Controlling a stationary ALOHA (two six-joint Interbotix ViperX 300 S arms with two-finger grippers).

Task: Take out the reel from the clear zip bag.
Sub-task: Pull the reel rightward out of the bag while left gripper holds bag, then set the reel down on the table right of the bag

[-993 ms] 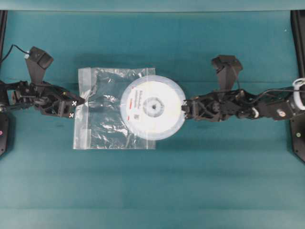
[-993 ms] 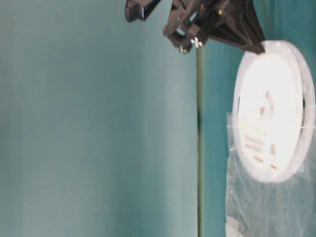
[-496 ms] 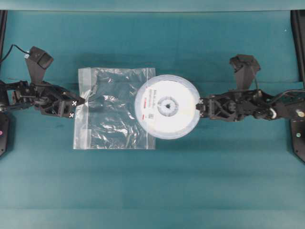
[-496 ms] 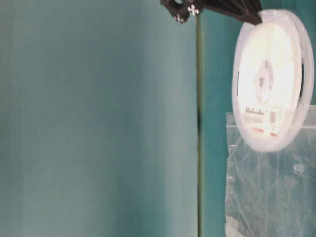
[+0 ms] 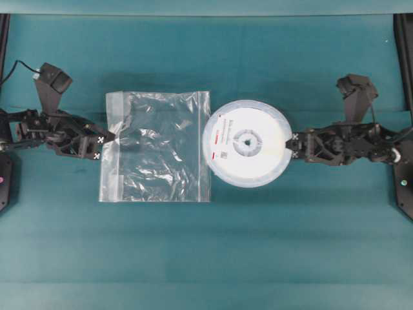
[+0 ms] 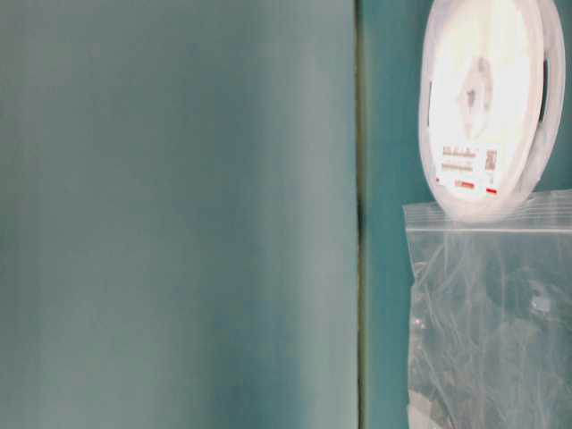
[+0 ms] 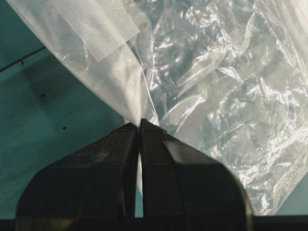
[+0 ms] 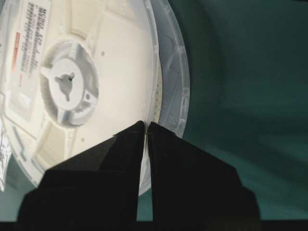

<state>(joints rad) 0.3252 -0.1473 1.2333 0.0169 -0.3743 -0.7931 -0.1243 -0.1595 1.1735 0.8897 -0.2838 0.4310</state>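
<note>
Reel: I see the reel [image 5: 247, 143] almost all the way out of the bag. It sits just right of the bag's open edge, and its left rim looks like it touches or barely overlaps that edge. From the table-level view its bottom rim [image 6: 483, 107] meets the bag's top strip.

Bag: the clear zip bag [image 5: 155, 147] lies flat and crinkly on the green table [image 5: 206, 258]. It looks empty to me now.

What could go wrong: I think the reel's last bit of rim could catch on the bag's mouth and drag the bag along. The reel is held only by a thin edge, so I think it could tip or slip out if I pull fast. The bag plastic is slick, so it could slide out of the left pinch too.

Right pincer: the right gripper [image 8: 146, 126] is pressed nearly together, pinching the reel's right rim between its tips.

Left pincer: the left gripper [image 7: 139, 124] is squeezed tight on the left edge of the bag, holding it in place. A thin fold of plastic is caught between the tips.
</note>
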